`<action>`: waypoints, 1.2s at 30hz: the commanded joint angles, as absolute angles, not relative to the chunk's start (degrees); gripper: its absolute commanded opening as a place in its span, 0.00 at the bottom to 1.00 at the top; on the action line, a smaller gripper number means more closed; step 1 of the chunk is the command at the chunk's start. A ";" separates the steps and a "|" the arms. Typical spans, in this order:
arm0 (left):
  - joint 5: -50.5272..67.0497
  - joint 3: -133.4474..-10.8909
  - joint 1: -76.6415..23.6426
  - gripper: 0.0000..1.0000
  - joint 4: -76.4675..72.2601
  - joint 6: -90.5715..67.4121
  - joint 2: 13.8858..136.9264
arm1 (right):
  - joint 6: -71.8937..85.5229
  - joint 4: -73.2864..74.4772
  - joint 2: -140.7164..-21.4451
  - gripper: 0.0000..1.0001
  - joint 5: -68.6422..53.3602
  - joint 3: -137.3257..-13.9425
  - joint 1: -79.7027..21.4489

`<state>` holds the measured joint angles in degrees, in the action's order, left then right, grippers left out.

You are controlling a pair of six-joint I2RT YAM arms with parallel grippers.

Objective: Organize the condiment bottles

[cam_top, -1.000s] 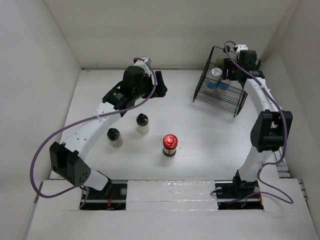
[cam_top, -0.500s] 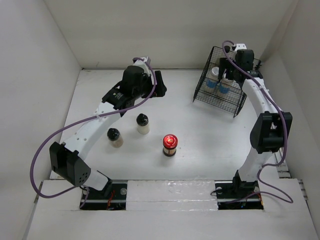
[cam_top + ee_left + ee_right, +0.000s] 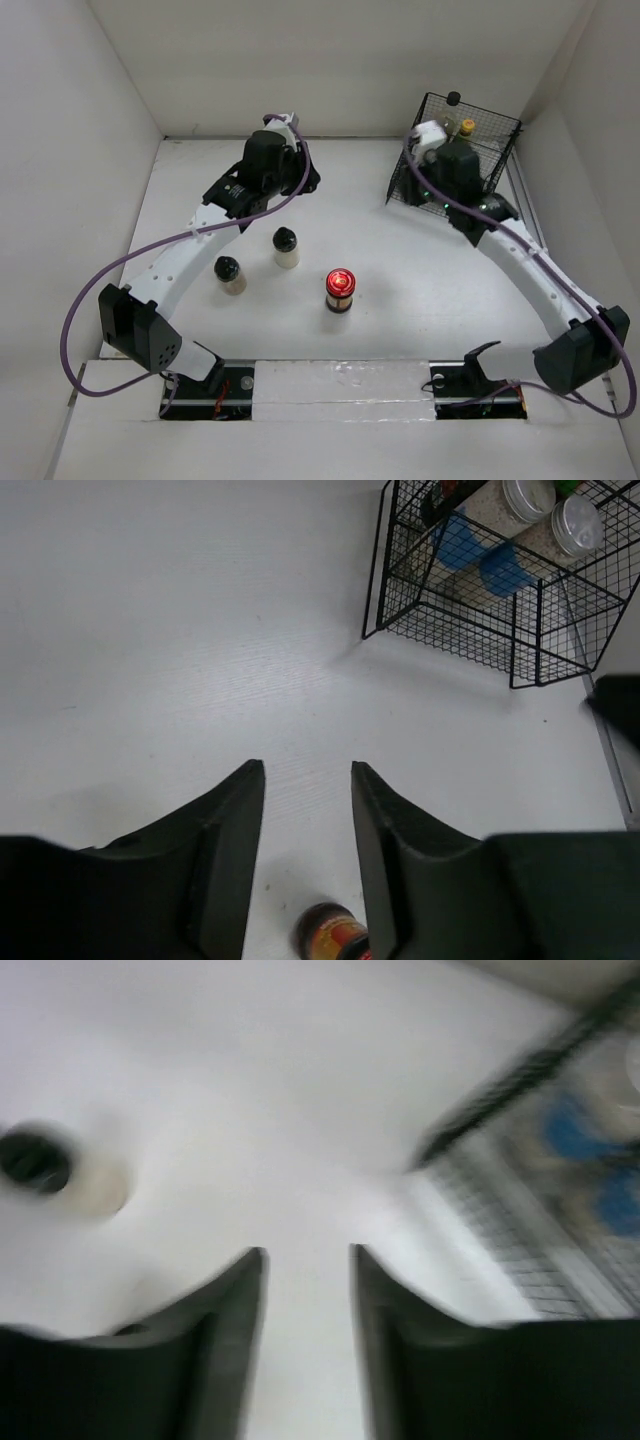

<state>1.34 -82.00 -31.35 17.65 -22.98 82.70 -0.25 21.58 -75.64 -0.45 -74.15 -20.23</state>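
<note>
Two black-capped beige jars (image 3: 287, 247) (image 3: 231, 275) and a red-lidded jar (image 3: 340, 290) stand on the table. The black wire basket (image 3: 490, 130) at the back right holds a tall dark black-capped bottle (image 3: 453, 98) and a yellow-capped bottle (image 3: 466, 127). In the left wrist view, two silver-lidded blue-label jars (image 3: 527, 495) (image 3: 577, 525) lie in it. My left gripper (image 3: 307, 770) hovers over the back middle of the table, jaws narrowly apart and empty. My right gripper (image 3: 305, 1255) is just left of the basket, jaws narrowly apart with nothing between them. Its view is blurred.
White walls close in the table on the left, back and right. The basket (image 3: 480, 590) leans near the back right corner. The right arm's forearm (image 3: 520, 250) stretches across the right side of the table. Both arm bases sit at the near edge.
My right arm has come out of the basket, moving left and nearer, and its jaws have narrowed. The left gripper's jaws have narrowed too; that arm has hardly moved.
</note>
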 commanded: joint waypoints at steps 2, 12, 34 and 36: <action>0.62 -83.85 -30.24 0.33 17.31 -22.59 80.77 | -2.64 26.09 -72.61 0.68 -11.23 -69.35 -33.20; -12.39 -92.90 -29.62 0.80 23.81 -17.14 83.58 | -7.21 34.63 -75.67 1.00 -13.01 -68.30 -52.64; -3.96 -88.42 -29.62 0.84 22.76 -20.39 81.48 | -0.88 25.14 -84.64 0.93 -3.53 -62.93 -55.55; -3.96 -87.80 -29.62 0.84 22.76 -20.39 81.47 | -0.88 23.03 -84.64 0.72 -3.52 -62.15 -55.55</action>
